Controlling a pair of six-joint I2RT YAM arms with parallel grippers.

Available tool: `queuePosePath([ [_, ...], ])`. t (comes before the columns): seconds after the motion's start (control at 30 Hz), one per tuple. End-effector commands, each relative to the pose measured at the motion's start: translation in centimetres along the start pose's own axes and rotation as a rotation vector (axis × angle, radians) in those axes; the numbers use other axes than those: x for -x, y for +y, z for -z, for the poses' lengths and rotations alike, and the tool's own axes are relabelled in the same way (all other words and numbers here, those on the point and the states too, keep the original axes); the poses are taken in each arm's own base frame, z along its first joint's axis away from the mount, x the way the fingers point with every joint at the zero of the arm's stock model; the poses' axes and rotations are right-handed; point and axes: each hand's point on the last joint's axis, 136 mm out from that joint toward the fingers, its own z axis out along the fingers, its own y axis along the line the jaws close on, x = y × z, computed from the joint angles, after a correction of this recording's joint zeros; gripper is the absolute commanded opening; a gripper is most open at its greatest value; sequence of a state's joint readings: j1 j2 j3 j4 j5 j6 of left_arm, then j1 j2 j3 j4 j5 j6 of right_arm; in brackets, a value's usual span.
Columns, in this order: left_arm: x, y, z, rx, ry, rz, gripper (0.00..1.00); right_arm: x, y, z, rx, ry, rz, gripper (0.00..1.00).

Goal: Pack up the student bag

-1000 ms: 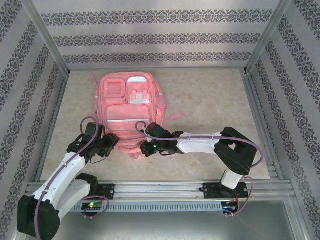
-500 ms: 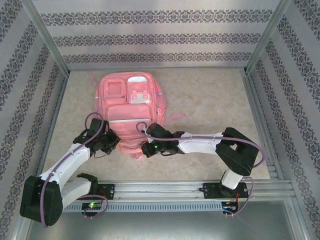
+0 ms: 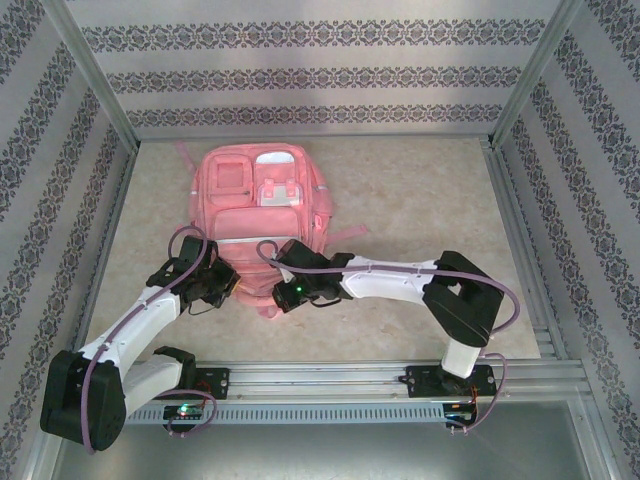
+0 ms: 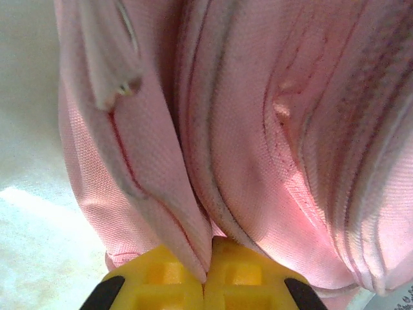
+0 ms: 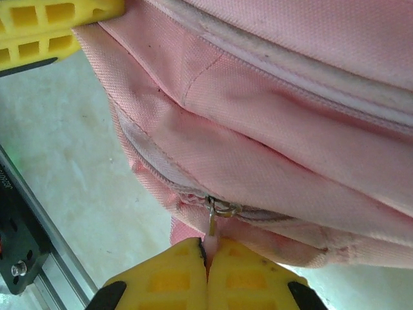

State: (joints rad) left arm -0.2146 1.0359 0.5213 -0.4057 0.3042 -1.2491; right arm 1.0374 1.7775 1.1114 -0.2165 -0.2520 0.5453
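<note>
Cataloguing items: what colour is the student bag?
Pink. The student bag shows best in the top external view.

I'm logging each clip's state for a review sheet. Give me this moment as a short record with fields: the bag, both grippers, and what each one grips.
bag: student bag, pink, lying on the table with its front pockets up
left gripper: shut, pinching a fold of bag fabric at the bag's near edge
right gripper: shut on the zipper pull at the bag's near edge
arms: both reach to the bag's near edge, side by side
</note>
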Motion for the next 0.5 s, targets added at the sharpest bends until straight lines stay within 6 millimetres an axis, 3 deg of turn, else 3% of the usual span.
queuePosePath([
  [0.0,0.6,-4.8,1.6,-0.174,-0.026,-0.013,0.0,-0.1,3.9,-0.5,0.114,0.033,0.075,0.0],
  [0.37,0.1,-5.5,1.7,-0.228,0.006,0.063,0.0,0.4,6.8,-0.5,0.152,0.071,0.127,0.0],
  [0.47,0.1,-5.5,2.1,-0.236,0.0,0.069,0.0,1.3,6.8,-0.2,0.166,0.035,0.093,0.0],
])
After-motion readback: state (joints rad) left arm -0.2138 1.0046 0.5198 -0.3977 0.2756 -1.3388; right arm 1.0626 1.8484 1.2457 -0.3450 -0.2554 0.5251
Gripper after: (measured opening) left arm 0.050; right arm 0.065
